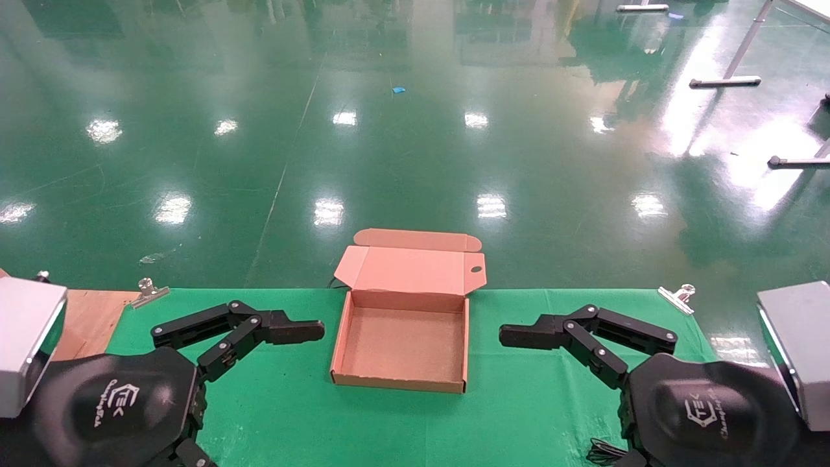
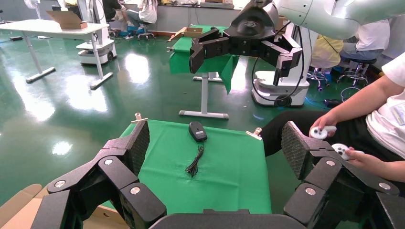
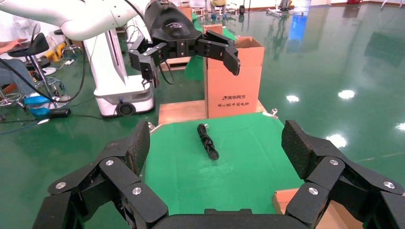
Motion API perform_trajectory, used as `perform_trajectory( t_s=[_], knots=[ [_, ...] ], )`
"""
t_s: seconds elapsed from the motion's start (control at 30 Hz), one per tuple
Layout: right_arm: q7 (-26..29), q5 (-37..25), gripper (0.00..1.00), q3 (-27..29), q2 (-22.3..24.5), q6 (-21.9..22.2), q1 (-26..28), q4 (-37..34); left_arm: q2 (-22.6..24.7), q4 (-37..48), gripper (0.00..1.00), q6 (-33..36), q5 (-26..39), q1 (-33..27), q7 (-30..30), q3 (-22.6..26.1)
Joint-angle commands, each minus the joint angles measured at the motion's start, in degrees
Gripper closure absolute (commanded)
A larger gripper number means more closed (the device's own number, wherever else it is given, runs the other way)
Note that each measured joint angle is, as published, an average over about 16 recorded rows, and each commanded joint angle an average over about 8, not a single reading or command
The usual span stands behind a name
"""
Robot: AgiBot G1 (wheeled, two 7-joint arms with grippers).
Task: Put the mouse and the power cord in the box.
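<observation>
Left gripper (image 1: 305, 331): fingers spread, holding nothing, lower left of head view, beside the box
Right gripper (image 1: 519, 336): fingers spread, holding nothing, lower right, other side of box
Box (image 1: 403, 383): centre, lid open, on green cloth (image 1: 519, 415)
Mouse (image 2: 197, 131): upper centre of left wrist view, well beyond that gripper
Cord (image 3: 207, 142): centre of right wrist view, well beyond that gripper

1. Tall cardboard carton (image 3: 234, 78) beyond the desk, right wrist view: two lines of dark Chinese characters across its lower front, too small to read.
2. Both wrist housings, head view: white logo and script lettering, illegible.
</observation>
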Motion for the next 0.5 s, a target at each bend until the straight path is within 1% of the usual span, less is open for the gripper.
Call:
perform_trajectory(
  t_s=[0.03,0.5],
  knots=[
    [0.00,0.00,0.00,0.00,0.00,0.00,0.00,0.00,0.00,0.00,0.00,0.00,0.00,0.00,0.00,0.00],
    [0.00,0.00,0.00,0.00,0.00,0.00,0.00,0.00,0.00,0.00,0.00,0.00,0.00,0.00,0.00,0.00]
  ],
)
